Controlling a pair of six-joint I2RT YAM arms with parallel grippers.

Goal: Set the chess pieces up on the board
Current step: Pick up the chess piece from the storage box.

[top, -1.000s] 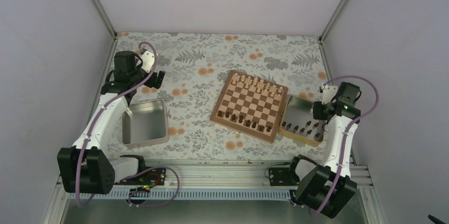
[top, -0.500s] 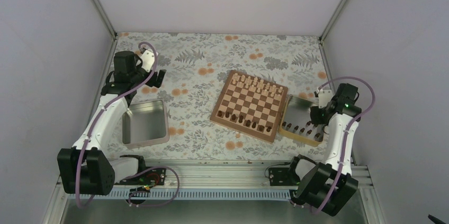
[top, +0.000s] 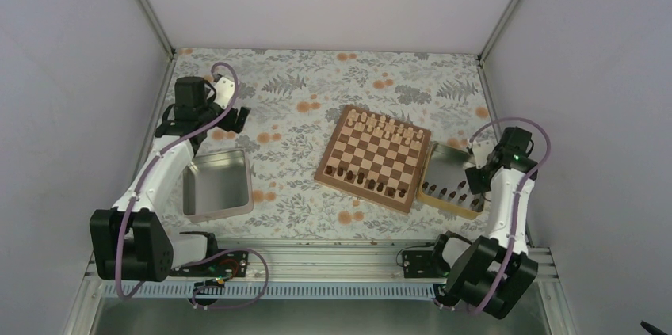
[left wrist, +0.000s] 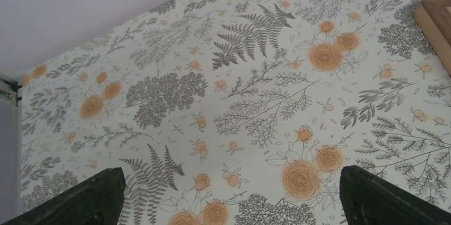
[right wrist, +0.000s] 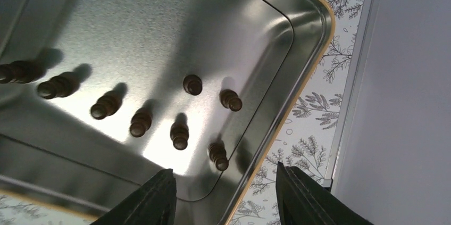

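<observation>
Bases of your two arms sit at the bottom of the overhead frame. Just above them, at lower right, your right pincer hangs over the tan-rimmed tray, released, its jaws half open with nothing between them. Its wrist view looks down onto the tray's shiny metal floor, where eight dark chess pieces stand. Six form a slanting line from the left edge down toward the lower middle, and two more stand just above the right end of that line. The lowest piece sits just above the gap between the fingers, touched by neither.

At lower left of the overhead frame, the grey tin lies on the flowered counter, well apart from the tray.

In the middle of that frame the board lies turned at a slight angle, its right edge just beside the tray. More of the dark chess pieces line its lower edge, and the cream pieces line its upper edge.

Farthest back, at upper left, your left pincer hovers over the flowered cloth, well apart from the board. It too is released, grasping nothing. In its wrist view only a corner of the board shows, at the upper right edge.
</observation>
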